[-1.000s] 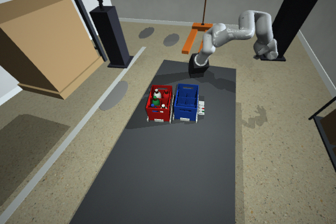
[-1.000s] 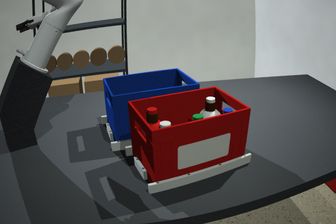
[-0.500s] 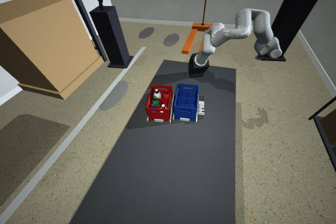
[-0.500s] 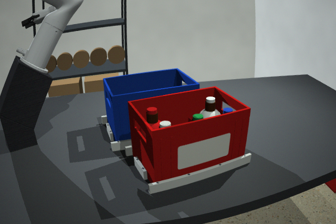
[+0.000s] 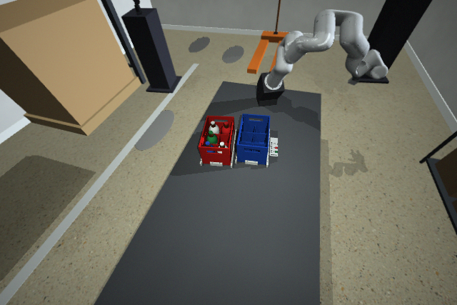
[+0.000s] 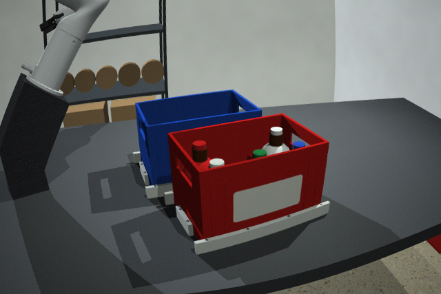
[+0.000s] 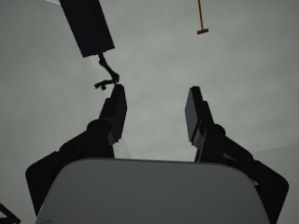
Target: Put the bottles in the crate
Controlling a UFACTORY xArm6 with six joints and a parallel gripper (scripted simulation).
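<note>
The red crate (image 5: 218, 141) holds several upright bottles, with red (image 6: 199, 150), white (image 6: 216, 162), green (image 6: 259, 153) and blue (image 6: 298, 144) caps and one taller white-capped bottle (image 6: 275, 139). The blue crate (image 5: 253, 139) stands right beside it and is empty. The pick list (image 5: 274, 146) lies on the table to the right of the blue crate; its lines are too small to read. My arm's end (image 5: 368, 67) is folded back, far behind and right of the crates, off the table. In the wrist view my gripper (image 7: 156, 97) is open and empty, facing a grey wall.
The arm's black base (image 5: 269, 93) stands at the table's back edge. Two dark pillars (image 5: 149, 48) (image 5: 396, 24) and an orange stand (image 5: 263, 48) are on the floor behind. A shelf rack (image 6: 117, 34) is behind the table in the exterior view.
</note>
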